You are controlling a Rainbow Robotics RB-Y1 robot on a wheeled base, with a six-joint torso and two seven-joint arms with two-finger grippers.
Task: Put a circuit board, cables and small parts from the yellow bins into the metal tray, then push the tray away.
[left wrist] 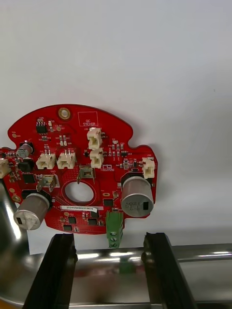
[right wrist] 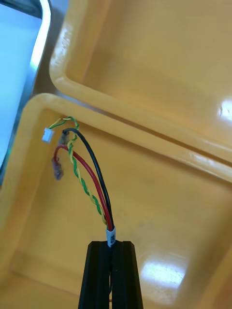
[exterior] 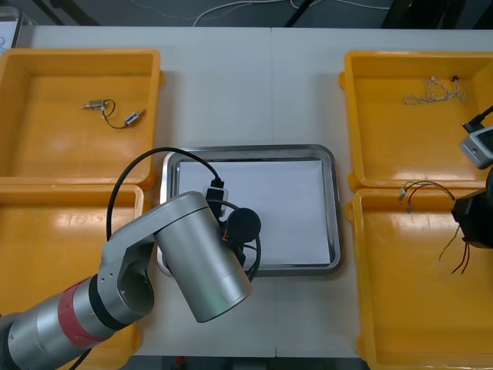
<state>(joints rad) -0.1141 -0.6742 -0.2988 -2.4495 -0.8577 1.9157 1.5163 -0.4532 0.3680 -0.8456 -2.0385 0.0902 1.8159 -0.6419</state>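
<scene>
Holding the cables (right wrist: 106, 215) in my right gripper (right wrist: 111, 248), fingers pinched tight on them, above the near right bin (right wrist: 169, 207). Left gripper (left wrist: 107, 241), fingers wide apart, hangs over the board (left wrist: 72, 145), which lies in the tray (exterior: 269, 149). Cables, small parts (exterior: 95, 105) and the push remain, I'd say.

Finishes: metal tray (exterior: 336, 231) rim polished, mirror-bright; white liner (exterior: 285, 200) inside the tray matt, probably paper; yellow bins (exterior: 69, 146) flanking the tray glossy moulded plastic; circuit board (left wrist: 77, 159) in the tray smooth red lacquer, metal-capped cans; cables (right wrist: 104, 207) smooth plastic sheath.
</scene>
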